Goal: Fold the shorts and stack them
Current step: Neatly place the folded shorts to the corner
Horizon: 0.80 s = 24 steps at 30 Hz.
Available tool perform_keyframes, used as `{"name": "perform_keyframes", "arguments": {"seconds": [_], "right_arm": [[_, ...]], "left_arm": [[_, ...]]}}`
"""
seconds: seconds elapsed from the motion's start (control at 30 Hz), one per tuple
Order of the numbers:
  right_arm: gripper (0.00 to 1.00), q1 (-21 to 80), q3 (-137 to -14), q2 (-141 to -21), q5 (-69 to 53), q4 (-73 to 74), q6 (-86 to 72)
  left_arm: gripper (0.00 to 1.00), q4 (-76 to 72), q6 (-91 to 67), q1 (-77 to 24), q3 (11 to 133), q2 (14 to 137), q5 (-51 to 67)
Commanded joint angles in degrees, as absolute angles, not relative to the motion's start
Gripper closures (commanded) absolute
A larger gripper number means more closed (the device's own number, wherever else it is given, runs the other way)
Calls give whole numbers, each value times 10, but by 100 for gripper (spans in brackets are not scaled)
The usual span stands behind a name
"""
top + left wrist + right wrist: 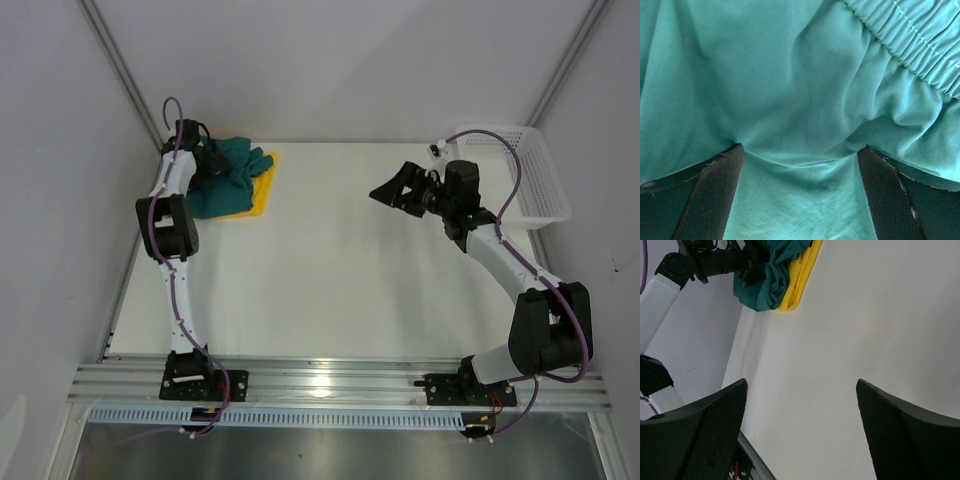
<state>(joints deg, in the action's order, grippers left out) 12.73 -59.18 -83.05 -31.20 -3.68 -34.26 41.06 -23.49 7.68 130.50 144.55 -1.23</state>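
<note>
**Stack at far left: left gripper on teal shorts, right gripper idle**

**Top view.** Both pairs lie in the far-left corner of the table. The teal shorts sit on the yellow shorts, which show only as a strip along the right edge. The yellow pair looks flat and squared. The teal pair is rumpled, with loose lobes pointing to the far right, so the stack is judged unfinished. The left gripper is down on the left part of the teal pair, probably to grip or flatten it. The right gripper hangs above the table on the right, near the basket, well apart from the shorts, probably to keep out of the working area.

**Left wrist view.** Teal cloth fills the frame. The jaws are spread wide and pressed into the fabric, which puckers at each fingertip. Cloth lies between them, but nothing is clamped. The gathered waistband runs across the upper right. The surface is soft and creased.

**Right wrist view.** The jaws are wide apart with nothing between them, and bare table lies beneath. The teal bundle overhangs the yellow layer at the far left.
</note>
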Motion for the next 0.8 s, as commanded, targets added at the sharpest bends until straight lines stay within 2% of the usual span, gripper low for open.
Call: {"name": "perform_keyframes", "arguments": {"seconds": [0.0,0.33,0.6,0.77], "right_arm": [[9,125,-627,-835,-326,-27,-330],[9,127,-638,-824,-329,-4,-323],[9,134,-620,-807,-323,-12,-337],[9,136,-599,-782,-322,-15,-338]], "left_arm": [[3,404,-272,90,1320,1473,-9],[2,385,-312,97,1340,1492,-16],[1,283,-303,82,1149,1337,14],[1,282,-280,53,1058,1229,16]]}}
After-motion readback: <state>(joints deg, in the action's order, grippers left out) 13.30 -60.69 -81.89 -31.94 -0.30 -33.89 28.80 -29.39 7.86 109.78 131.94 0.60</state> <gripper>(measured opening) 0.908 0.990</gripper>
